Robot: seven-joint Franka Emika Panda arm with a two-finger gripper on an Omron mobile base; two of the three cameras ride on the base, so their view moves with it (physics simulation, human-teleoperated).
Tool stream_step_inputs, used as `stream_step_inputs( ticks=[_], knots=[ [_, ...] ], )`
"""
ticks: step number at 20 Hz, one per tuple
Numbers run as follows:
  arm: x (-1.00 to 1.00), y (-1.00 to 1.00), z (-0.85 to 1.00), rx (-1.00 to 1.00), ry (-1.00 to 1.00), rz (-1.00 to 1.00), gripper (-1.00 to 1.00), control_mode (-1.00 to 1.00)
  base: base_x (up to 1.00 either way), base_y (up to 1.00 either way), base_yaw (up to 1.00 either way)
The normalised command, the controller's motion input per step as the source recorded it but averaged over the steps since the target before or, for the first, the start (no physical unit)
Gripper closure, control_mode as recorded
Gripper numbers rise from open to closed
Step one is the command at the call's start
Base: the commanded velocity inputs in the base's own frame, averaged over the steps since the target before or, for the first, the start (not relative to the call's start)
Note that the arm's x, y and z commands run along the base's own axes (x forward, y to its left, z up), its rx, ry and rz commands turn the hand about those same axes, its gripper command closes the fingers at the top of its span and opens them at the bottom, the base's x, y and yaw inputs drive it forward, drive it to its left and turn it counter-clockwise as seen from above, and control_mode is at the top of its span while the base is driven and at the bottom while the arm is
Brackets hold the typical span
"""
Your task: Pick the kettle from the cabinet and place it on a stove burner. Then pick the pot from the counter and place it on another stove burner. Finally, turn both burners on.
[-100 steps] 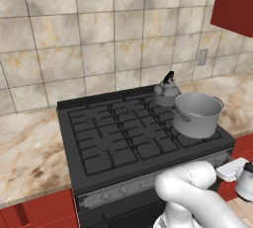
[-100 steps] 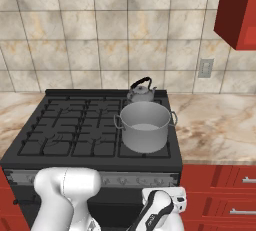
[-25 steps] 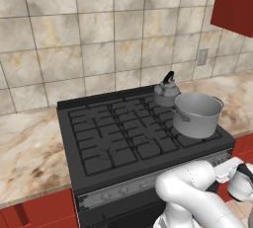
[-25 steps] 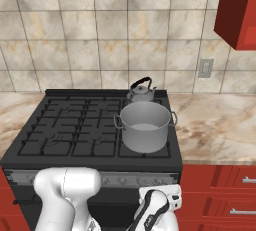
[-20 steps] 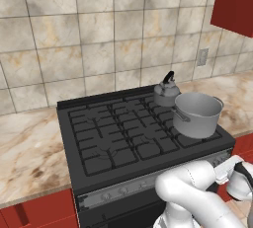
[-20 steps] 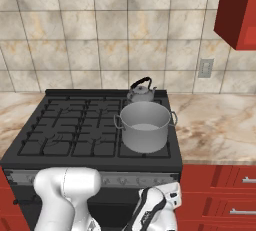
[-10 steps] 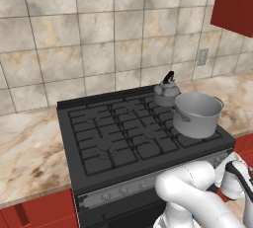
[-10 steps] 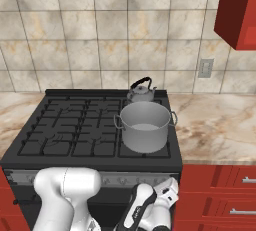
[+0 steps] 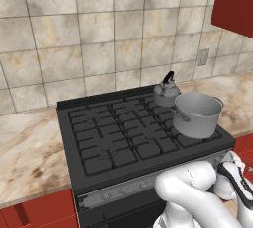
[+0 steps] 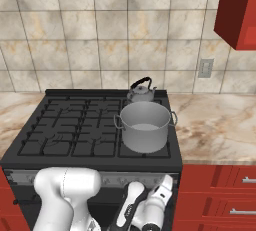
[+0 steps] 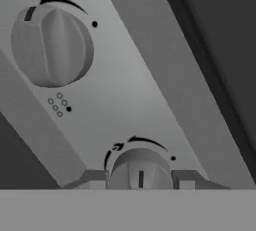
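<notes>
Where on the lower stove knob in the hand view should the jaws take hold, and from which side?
Grip the lower knob across its round rim, one jaw on each flank, coming straight on at the silver knob panel. The gripper already brackets it, fingers on either side; the knob's raised ridge sits between them, so squeezing the flanks should allow a turn.

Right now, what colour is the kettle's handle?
Black; the kettle shows it best in the right base view.

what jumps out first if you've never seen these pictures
The steel pot sits on the black cooktop's front right burner, with the small kettle right behind it. Below, in the hand view, the gripper straddles a silver knob on the panel, fingers on either side.
</notes>
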Motion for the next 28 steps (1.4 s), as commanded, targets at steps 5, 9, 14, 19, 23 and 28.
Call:
stream_step_inputs(
  ticks=[5,9,14,19,23,28],
  knots=[
    [-0.07,0.0,0.0,-0.38,0.0,0.0,1.0,-1.0,0.0,0.0,0.0],
    [-0.09,0.01,0.0,-0.13,0.01,0.0,1.0,-1.0,0.0,0.0,0.0],
    [-0.11,-0.03,-0.02,0.03,0.0,0.0,-1.0,-1.0,0.0,0.0,0.0],
    [-0.44,-0.21,0.0,0.06,-0.01,0.0,-1.0,-1.0,0.0,0.0,0.0],
    [-0.55,-0.17,0.01,0.05,-0.02,0.0,-1.0,-1.0,0.0,0.0,0.0],
    [-0.61,-0.15,0.08,0.05,-0.05,0.0,-1.0,-1.0,0.0,0.0,0.0]
  ],
)
